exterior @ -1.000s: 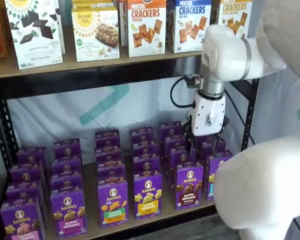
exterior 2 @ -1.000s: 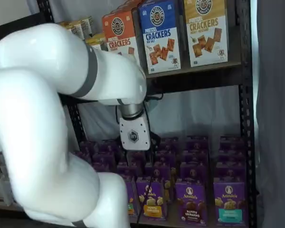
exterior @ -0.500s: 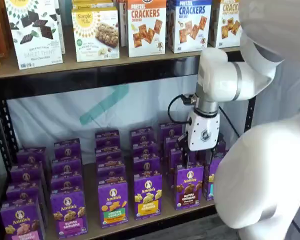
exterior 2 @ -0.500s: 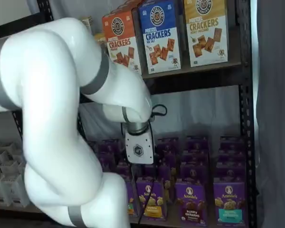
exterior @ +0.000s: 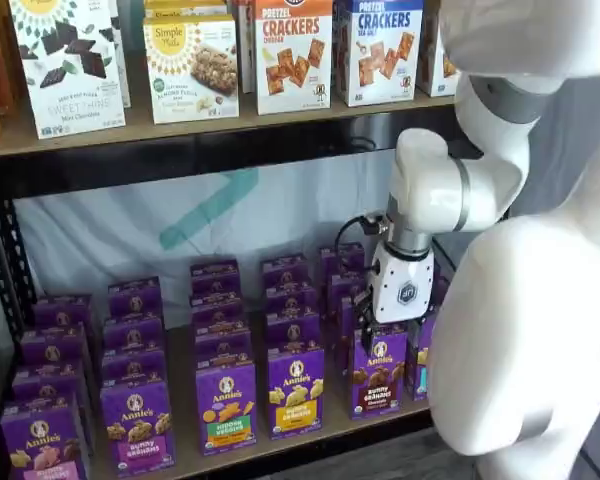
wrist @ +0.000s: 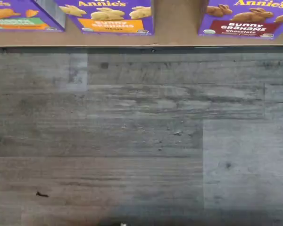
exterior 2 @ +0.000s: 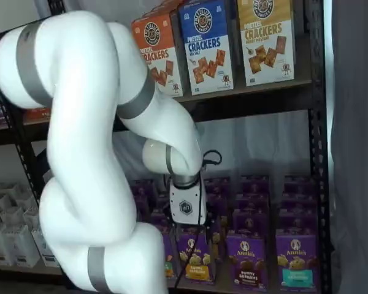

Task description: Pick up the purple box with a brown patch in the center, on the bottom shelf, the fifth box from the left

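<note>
Two levels of a black metal rack fill both shelf views, and the white xArm reaches in between the cameras and the lower board. The gripper (exterior: 392, 325), its white body carrying a hexagonal logo, hangs low over the front rows at the right end of the bottom shelf (exterior: 315, 425), directly above the purple box (exterior: 378, 373), the Annie's Bunny Grahams carton with dark brown bunny crackers and a brown band across its middle. That carton stands upright at the front edge of the tan board, just right of a purple carton with a yellow-green centre (exterior: 296, 389) and just left of another purple carton largely hidden by the arm's big white link. In a shelf view the same chocolate carton (exterior 2: 247, 261) stands between the yellow-green one (exterior 2: 195, 256) and a purple carton with a teal label (exterior 2: 296, 258). The black fingers are mostly lost against the dark boxes behind them, but they are spread open. The wrist view looks down on grey wood-plank flooring (wrist: 141, 136), with the shelf's front edge and the lower part of the Bunny Grahams Chocolate carton (wrist: 245, 21) showing beyond it. Pretzel Crackers boxes (exterior: 292, 52) line the upper board.
</note>
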Available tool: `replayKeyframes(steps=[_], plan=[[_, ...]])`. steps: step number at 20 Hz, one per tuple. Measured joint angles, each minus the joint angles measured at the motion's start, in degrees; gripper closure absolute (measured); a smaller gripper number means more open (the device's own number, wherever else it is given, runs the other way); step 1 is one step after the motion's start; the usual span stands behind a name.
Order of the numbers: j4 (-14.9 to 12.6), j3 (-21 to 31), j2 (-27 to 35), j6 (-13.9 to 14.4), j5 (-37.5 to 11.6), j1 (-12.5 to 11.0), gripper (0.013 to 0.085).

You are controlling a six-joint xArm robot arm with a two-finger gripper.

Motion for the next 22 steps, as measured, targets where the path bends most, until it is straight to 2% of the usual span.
replayKeyframes(steps=[3,7,10,15,19,22], plan=[[0.7,-0.6,4.3,-0.7,-3.8,0.2,0.013],[0.0,-2.4,10.0,0.1,-7.7,0.6,0.013],[1.6,-4.1,13.4,-1.0,-9.4,1.2,0.013],[0.3,-6.8,18.8,1.1,-14.2,2.3,0.013],[1.1,-9.5,22.4,1.2,-14.8,3.1,0.013],[-1.0,-11.3,25.1,3.2,-16.0,3.2,0.013]])
